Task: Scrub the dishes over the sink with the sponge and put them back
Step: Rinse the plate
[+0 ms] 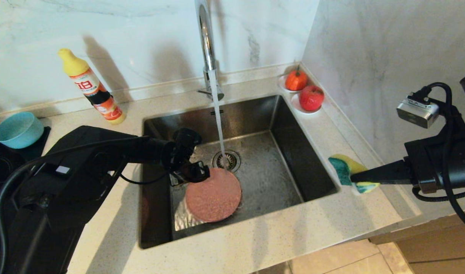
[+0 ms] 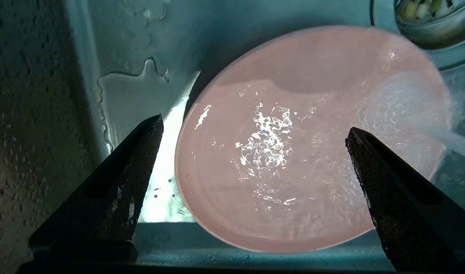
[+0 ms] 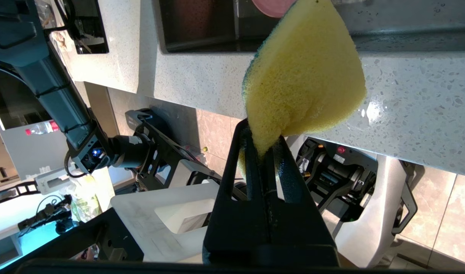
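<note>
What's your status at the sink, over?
Left pincer open, over pink plate lying in sink beside running water. Right pincer shut on sponge, above counter right of sink. Nothing blocking the plate.

arms: black casings | cables: black loops | fingers (image 2: 137, 179): black, tapered, scuffed

Brushed steel sink (image 1: 278, 179), porous foam sponge (image 3: 304, 76), wet glossy plate (image 2: 293, 152)

A wet pink plate (image 1: 213, 195) lies in the steel sink (image 1: 293, 152) near its front edge, beside the drain. The teal bowl (image 1: 18, 129) stands at the table's far left edge. The yellow-green sponge (image 1: 348, 171) is over the table just right of the sink.
</note>
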